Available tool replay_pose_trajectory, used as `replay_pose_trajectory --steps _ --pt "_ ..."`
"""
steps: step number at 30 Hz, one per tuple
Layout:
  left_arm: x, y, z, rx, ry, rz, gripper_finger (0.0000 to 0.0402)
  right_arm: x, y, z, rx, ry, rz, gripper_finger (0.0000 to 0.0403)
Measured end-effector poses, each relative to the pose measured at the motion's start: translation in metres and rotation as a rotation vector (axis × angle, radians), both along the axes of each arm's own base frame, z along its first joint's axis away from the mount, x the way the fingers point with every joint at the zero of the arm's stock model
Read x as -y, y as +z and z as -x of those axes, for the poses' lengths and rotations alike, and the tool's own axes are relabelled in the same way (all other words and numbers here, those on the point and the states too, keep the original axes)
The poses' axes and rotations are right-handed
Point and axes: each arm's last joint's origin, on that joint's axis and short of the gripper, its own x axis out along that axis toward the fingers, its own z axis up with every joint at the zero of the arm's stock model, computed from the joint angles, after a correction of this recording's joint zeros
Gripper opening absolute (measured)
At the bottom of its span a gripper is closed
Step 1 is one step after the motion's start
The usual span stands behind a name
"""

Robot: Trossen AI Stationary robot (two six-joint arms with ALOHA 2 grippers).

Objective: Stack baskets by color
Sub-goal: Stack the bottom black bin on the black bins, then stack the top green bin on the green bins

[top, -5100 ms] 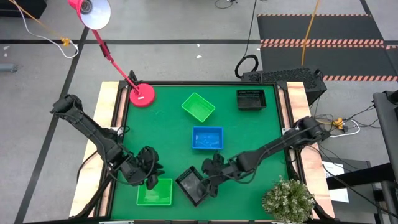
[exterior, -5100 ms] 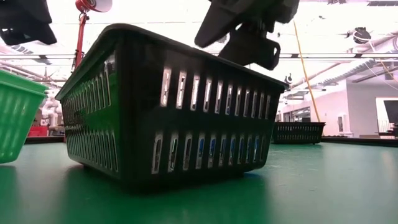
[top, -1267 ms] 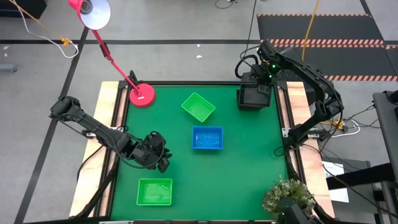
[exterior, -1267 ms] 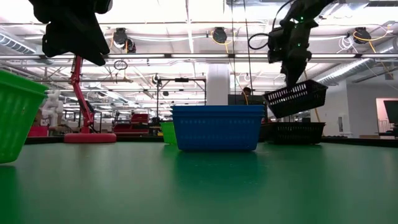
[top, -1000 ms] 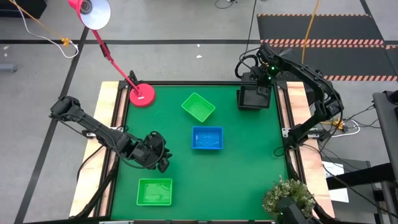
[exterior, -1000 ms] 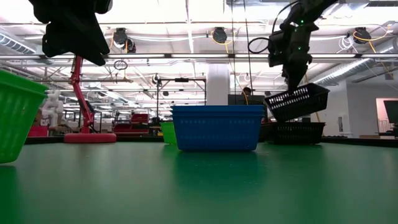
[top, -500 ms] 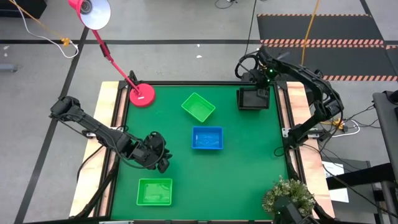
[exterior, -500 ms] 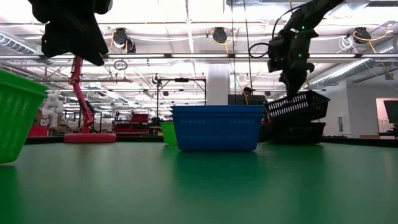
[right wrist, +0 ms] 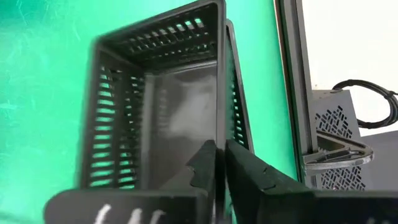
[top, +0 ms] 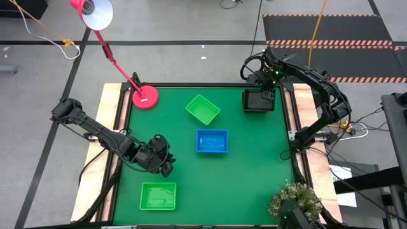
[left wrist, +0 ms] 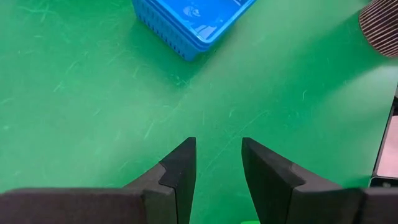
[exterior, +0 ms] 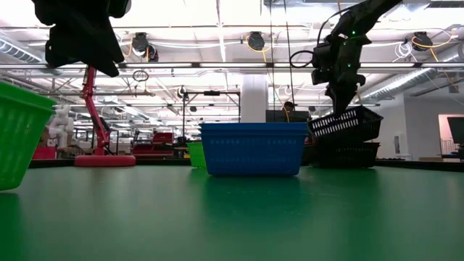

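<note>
Two black perforated plastic baskets are now one above the other at about one o'clock on the green table [top: 254, 159]: a second ago the upper black basket [exterior: 346, 122] hung clear above the lower one [exterior: 348, 154], and it has since come down only a little and still hangs tilted over it, one end still riding high in the low view. That leaves the black stack still unmade. The right gripper [right wrist: 219, 163] is at the baskets' twelve-o'clock side, its fingers pinched about the near wall of the upper basket; they look almost closed, and whether they have begun to let go I cannot tell from these views.

The left gripper [left wrist: 217, 162] hovers at about eight o'clock on the table, fingers partly apart and holding nothing. From it, the blue perforated plastic basket [top: 212, 140] lies near, toward two o'clock at the table's centre, the bright green perforated basket [top: 158, 196] just beside at six o'clock, and a second green basket [top: 203, 109] farther off at one o'clock. A red round lamp base [top: 145, 97] stands at eleven o'clock.
</note>
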Motion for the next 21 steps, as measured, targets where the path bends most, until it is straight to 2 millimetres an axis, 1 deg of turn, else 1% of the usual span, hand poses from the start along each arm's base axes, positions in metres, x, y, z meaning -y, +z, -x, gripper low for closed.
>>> replay_pose_trajectory --steps 8,11,16,21 --pt "0.0 0.0 0.0 -0.002 0.008 0.021 0.0129 0.001 0.0 0.0 -0.007 -0.018 0.018 0.0095" --pt "0.0 0.0 0.0 0.0 0.019 0.031 0.0129 0.002 0.001 -0.001 0.0 -0.04 0.027 0.0114" --pt "0.0 0.0 0.0 0.004 0.044 0.053 0.0129 -0.004 0.008 -0.001 0.027 -0.129 0.022 0.0125" --pt "0.001 0.001 -0.002 0.024 0.049 0.069 0.0129 -0.017 0.022 -0.003 0.071 -0.298 0.026 0.0125"
